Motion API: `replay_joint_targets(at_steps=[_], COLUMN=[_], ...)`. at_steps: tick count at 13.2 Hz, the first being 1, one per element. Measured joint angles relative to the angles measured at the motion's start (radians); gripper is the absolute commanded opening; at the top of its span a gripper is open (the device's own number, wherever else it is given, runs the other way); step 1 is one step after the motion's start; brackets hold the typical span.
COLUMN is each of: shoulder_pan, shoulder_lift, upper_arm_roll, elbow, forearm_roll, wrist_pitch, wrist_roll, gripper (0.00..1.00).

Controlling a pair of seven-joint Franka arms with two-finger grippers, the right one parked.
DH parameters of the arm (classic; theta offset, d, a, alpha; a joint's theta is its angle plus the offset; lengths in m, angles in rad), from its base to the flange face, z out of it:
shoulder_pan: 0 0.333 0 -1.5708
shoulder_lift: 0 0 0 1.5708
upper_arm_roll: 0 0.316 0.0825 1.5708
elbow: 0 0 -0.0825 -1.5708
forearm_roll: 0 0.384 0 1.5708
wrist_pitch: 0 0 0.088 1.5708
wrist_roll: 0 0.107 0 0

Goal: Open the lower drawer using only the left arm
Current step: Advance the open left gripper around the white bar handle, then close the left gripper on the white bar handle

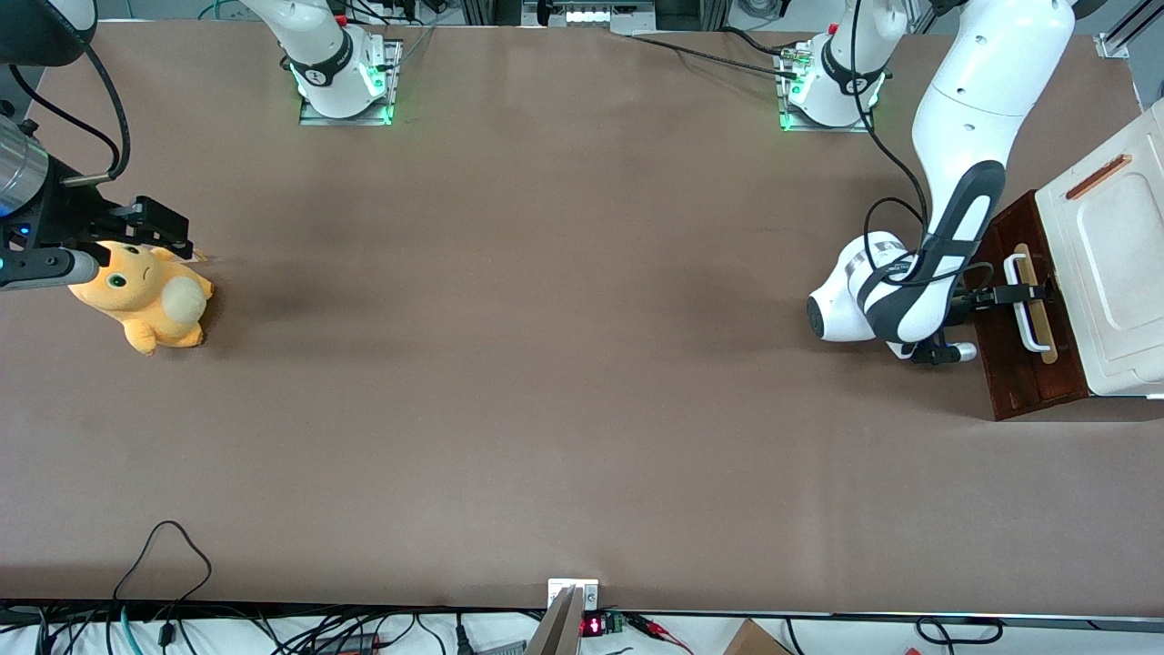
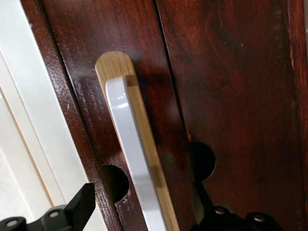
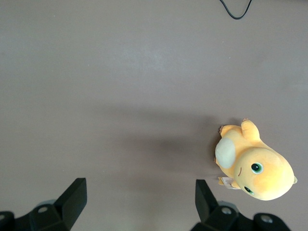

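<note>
— What was closest to us on the table (image 1: 546, 382)?

— Not much. Toward the parked arm's end, a little way in from that edge, a yellow plush toy (image 1: 145, 296) lay on its side. It had nothing to do with the job.

— And where was the drawer?

— At the working arm's end, right by that edge of the table. The lower drawer (image 1: 1018, 314) was dark red-brown wood, and it stuck out a bit from under the white cabinet (image 1: 1114, 264). I think it had hardly opened, if at all.

— Could you see what was in it?

— No. Only its wooden front showed, so I can't say what it held.

— What was the left arm (image 1: 955, 164) doing?

— It bent down low so its gripper (image 1: 1023, 294) could reach the white handle (image 2: 132, 159). The claw was wide, with one finger on each side of the bar and not squeezing it.

— Why like that?

— I think so it could close on the bar and then pull the drawer straight out.
</note>
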Motion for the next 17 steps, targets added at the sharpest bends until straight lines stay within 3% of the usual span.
replay_joint_targets(at_steps=[17], shoulder_pan=[0.01], shoulder_lift=[0.01], upper_arm_roll=[0.0], elbow=[0.006], forearm_roll=[0.0], wrist_pitch=[0.001], wrist_roll=[0.0], gripper=[0.48])
